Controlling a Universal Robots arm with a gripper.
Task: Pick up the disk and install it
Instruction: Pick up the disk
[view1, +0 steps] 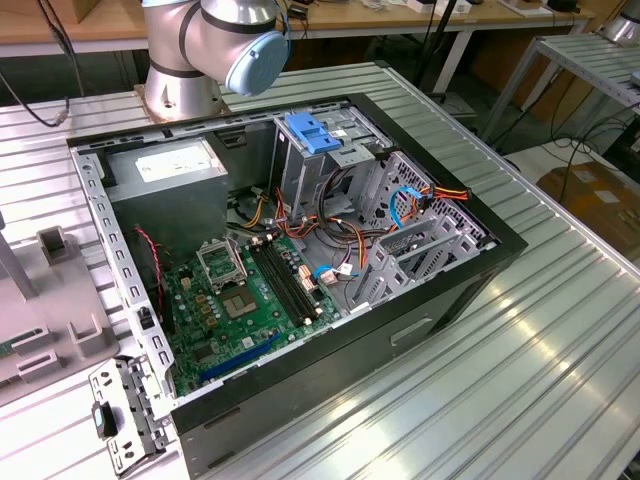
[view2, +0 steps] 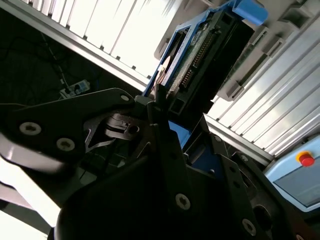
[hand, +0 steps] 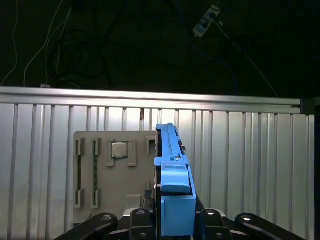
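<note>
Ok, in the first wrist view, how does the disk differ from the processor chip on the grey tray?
The disk stands on edge in the gripper; the processor chip lies flat in a recess of the grey tray. The disk shows blue plastic, the chip bare silver metal. The disk looks long and narrow, the chip square.

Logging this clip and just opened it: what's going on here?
The arm's end effector holds the blue-railed disk edge-on, with a grey tray carrying a chip beyond it. The disk is not yet installed. In the exterior view, the open PC case sits on the ribbed table.
</note>
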